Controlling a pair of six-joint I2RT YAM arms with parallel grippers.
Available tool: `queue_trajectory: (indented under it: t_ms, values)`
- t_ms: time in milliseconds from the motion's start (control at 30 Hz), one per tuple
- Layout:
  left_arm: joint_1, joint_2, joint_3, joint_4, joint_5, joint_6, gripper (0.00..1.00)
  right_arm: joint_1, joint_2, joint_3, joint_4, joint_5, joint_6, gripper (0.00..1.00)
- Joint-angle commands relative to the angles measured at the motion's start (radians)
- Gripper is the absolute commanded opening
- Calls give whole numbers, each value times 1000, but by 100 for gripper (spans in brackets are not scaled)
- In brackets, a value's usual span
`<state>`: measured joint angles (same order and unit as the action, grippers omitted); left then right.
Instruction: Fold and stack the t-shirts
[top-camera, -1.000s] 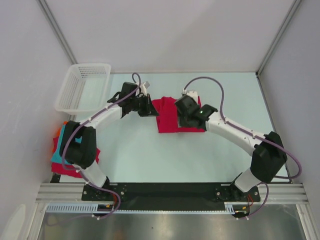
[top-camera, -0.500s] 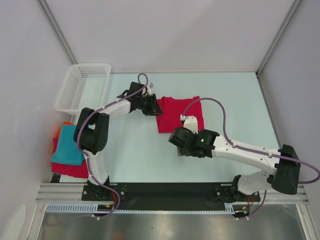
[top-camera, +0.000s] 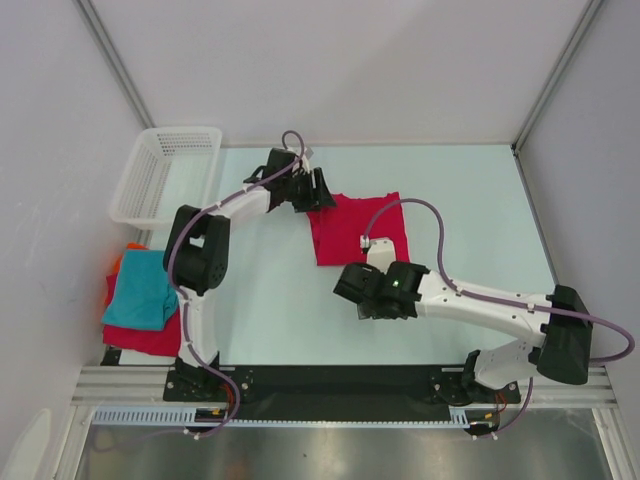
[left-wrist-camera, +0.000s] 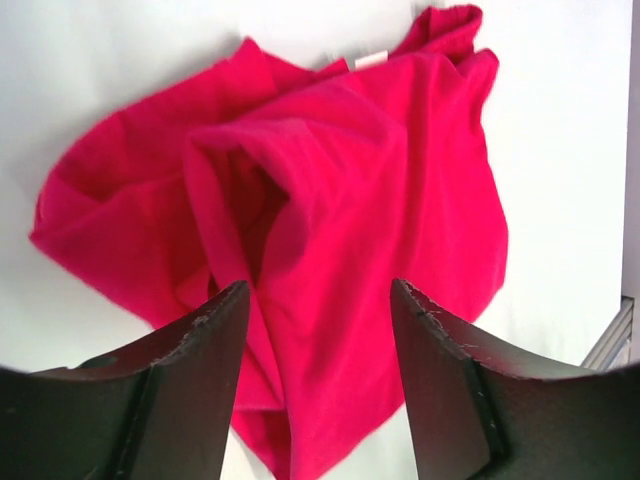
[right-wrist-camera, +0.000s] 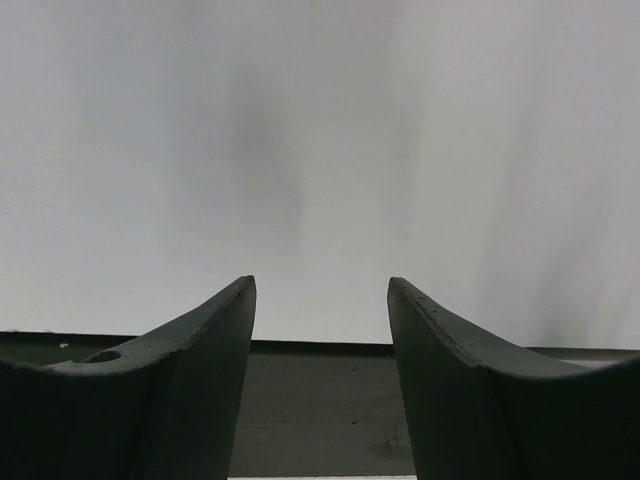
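Observation:
A crimson-red t-shirt (top-camera: 355, 228) lies folded into a rough rectangle mid-table; in the left wrist view this t-shirt (left-wrist-camera: 330, 190) shows loose creases and a pocket-like fold. My left gripper (top-camera: 321, 192) hovers at its far left corner, open (left-wrist-camera: 320, 300), cloth showing below the gap but not pinched. My right gripper (top-camera: 350, 292) sits nearer the table's front edge, off the shirt, open (right-wrist-camera: 320, 290) with nothing in it. Folded t-shirts are stacked at the left edge: teal (top-camera: 140, 290) on top, red (top-camera: 150, 338) beneath, orange (top-camera: 118, 266) peeking out behind.
A white mesh basket (top-camera: 165, 175) stands at the far left corner. A dark rail (right-wrist-camera: 320, 400) runs along the near table edge, just ahead of the right gripper. Grey walls close in the left, right and far sides.
My left gripper has opened and let go of the crimson shirt, shifting toward the far side. The right arm has drawn back off the shirt toward the near edge, jaws still open.

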<state>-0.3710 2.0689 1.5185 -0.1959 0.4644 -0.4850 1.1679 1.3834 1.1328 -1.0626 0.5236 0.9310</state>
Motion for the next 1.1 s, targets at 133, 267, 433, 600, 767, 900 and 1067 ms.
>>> queue_trajectory:
  t_ms: [133,267,433,600,767,900,1067]
  values:
    - [-8,112,134,29,-4,8,60,-28,58,90,-39,58,-29,61]
    - [-9,134,146,39,0,5,58,-51,66,91,-33,53,-43,61]
    - [-9,164,149,53,8,-10,0,-62,71,90,-34,52,-46,61]
    - [-9,155,140,64,10,-18,0,-70,75,84,-30,49,-44,61]
    - [-3,116,123,55,-36,9,0,-76,111,81,-5,39,-52,61]
    - [9,91,115,49,-53,0,0,-76,144,84,15,29,-54,61]
    - [30,100,111,42,-69,-23,0,-74,161,82,12,32,-44,61]
